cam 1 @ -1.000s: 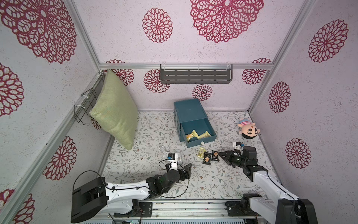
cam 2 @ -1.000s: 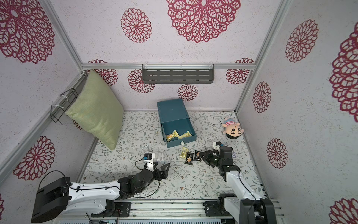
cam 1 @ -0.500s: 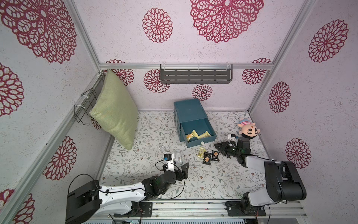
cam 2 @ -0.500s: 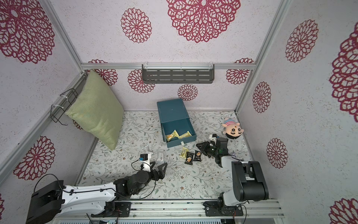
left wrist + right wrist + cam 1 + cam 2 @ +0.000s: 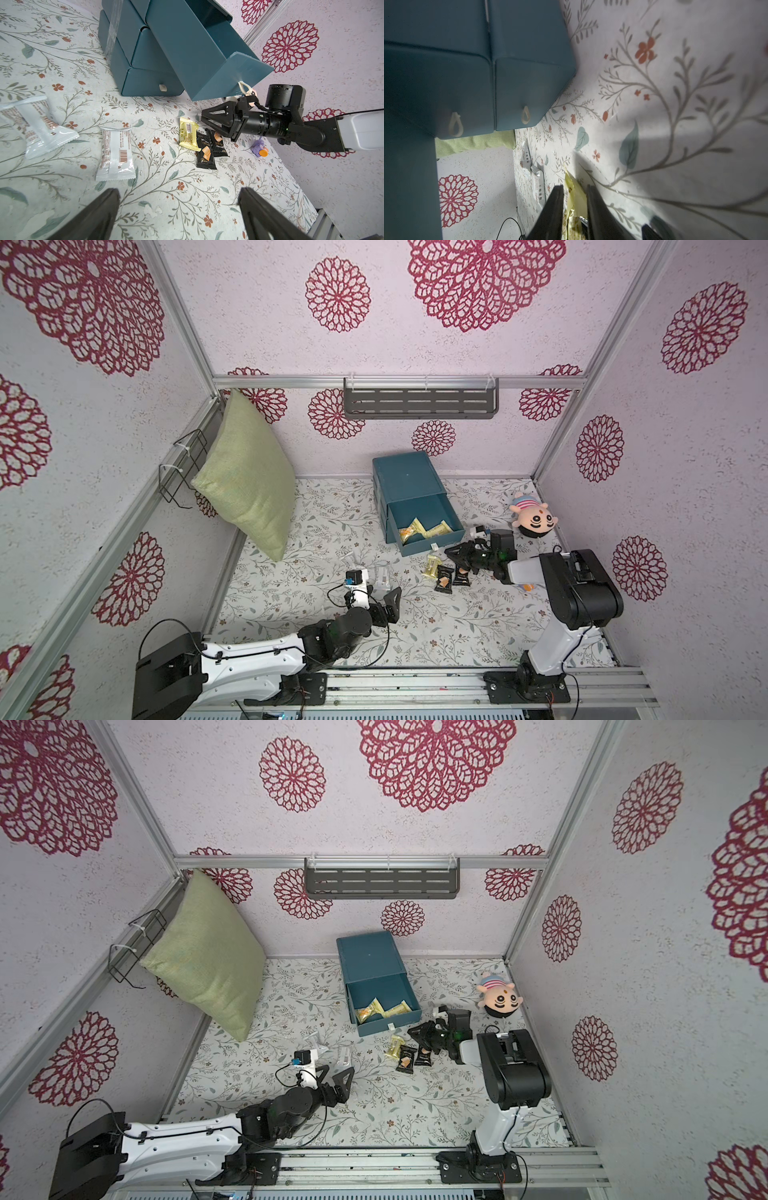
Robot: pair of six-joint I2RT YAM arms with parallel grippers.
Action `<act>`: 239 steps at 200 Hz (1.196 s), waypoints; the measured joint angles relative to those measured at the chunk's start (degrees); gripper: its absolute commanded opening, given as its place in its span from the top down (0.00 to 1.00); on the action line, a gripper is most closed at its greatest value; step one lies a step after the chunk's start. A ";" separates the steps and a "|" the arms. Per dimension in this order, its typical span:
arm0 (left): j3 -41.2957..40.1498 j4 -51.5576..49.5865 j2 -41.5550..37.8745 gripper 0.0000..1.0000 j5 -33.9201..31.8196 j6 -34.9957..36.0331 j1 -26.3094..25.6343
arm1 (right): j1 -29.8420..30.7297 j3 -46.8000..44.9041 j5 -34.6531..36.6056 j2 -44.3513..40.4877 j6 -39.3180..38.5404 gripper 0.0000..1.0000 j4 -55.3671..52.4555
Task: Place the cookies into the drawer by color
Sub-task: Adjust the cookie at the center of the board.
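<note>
The teal drawer (image 5: 405,477) chest stands at the back with its top drawer (image 5: 434,540) pulled out, and yellow cookies (image 5: 411,531) lie inside it. On the floor in front lie a yellow packet (image 5: 432,566) and two black packets (image 5: 444,578), also seen in the left wrist view (image 5: 205,151). Two whitish packets (image 5: 115,153) lie further left. My right gripper (image 5: 446,549) hovers low just over the yellow packet (image 5: 188,135), jaws a narrow gap apart and holding nothing. My left gripper (image 5: 178,190) is wide open and empty, near a whitish packet (image 5: 382,576).
A green pillow (image 5: 249,493) leans in the left corner beside a wire rack (image 5: 183,468). A doll (image 5: 532,520) lies by the right wall, and a small purple and orange toy (image 5: 258,146) sits under the right arm. A grey shelf (image 5: 419,404) hangs on the back wall.
The right arm has raised its elbow and carried its gripper from beside the black packets toward the drawer front, over the yellow packet. The left arm has barely shifted.
</note>
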 measured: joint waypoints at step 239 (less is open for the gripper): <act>-1.03 -3.06 -2.75 0.03 -1.03 -1.27 0.00 | 17.68 -13.35 8.96 -17.92 2.21 0.70 -0.31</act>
